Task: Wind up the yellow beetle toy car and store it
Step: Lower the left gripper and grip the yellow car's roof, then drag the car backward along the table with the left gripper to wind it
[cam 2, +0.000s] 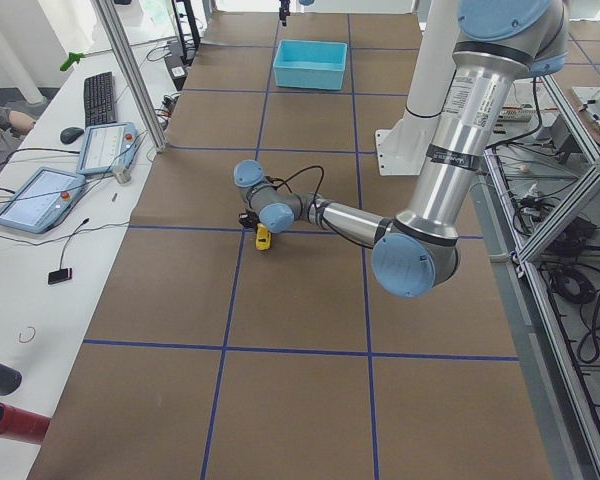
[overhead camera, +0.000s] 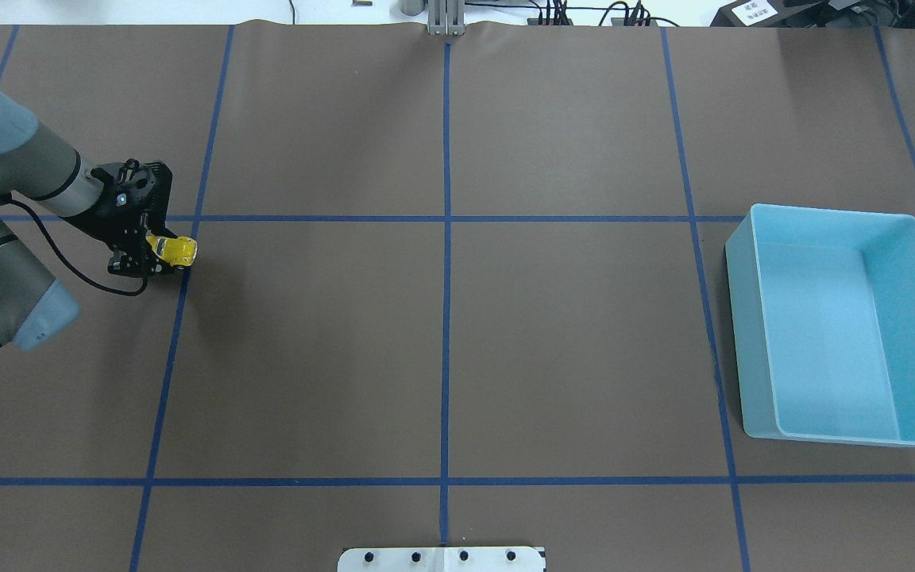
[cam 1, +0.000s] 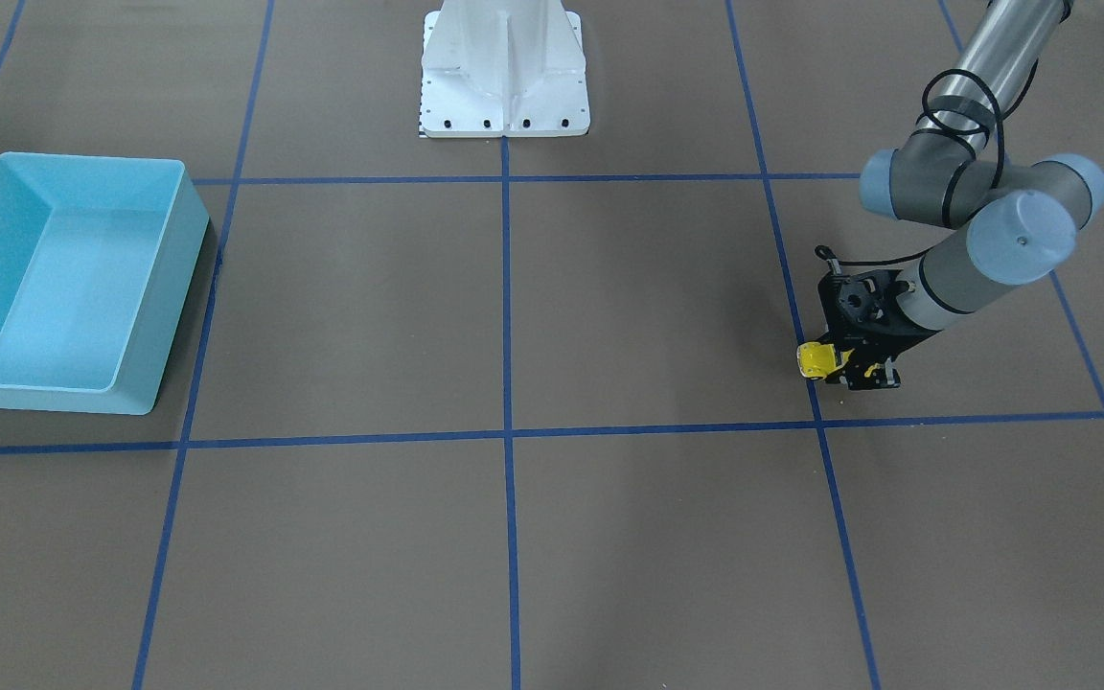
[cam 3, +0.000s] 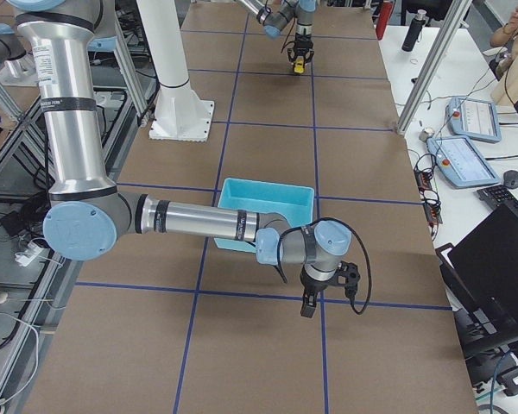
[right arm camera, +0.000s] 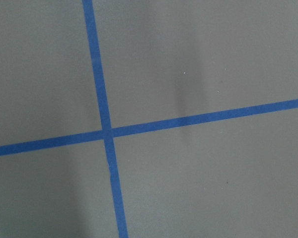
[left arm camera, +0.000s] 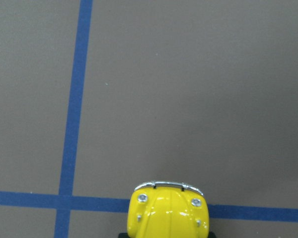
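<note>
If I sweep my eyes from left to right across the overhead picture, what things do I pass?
Robot's left arm → yellow beetle toy car, held in the jaws at that arm's tip → white base plate at the bottom edge → light blue bin.

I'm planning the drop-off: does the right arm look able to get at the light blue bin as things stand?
Probably yes: the right gripper hangs close beside the light blue bin, pointing down, with nothing visible between them.
</note>
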Action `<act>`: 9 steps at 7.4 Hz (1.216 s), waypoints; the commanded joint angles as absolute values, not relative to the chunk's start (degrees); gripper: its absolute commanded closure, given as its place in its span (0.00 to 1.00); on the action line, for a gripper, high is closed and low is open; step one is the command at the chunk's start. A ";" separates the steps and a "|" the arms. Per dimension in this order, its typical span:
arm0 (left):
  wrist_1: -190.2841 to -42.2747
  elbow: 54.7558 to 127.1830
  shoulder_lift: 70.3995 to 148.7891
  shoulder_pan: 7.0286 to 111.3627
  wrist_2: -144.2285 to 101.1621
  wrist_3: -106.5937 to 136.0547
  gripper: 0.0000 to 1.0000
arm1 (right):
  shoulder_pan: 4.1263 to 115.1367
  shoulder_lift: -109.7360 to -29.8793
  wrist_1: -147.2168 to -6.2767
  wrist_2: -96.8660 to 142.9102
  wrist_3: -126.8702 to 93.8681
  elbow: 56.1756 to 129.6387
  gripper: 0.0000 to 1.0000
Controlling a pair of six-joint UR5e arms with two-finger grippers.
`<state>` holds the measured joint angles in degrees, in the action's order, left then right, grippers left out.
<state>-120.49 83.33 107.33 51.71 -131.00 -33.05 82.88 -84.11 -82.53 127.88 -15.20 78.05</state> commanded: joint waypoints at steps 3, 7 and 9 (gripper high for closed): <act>-129.08 78.59 107.23 51.77 -133.42 -33.31 1.00 | 82.88 -84.11 -82.53 127.88 -15.21 78.05 0.00; -130.51 77.78 105.92 54.31 -137.62 -33.84 1.00 | 82.88 -84.11 -82.53 127.88 -15.21 78.05 0.00; -131.13 77.61 104.25 54.84 -137.99 -35.15 1.00 | 82.88 -84.11 -82.53 127.88 -15.21 77.96 0.00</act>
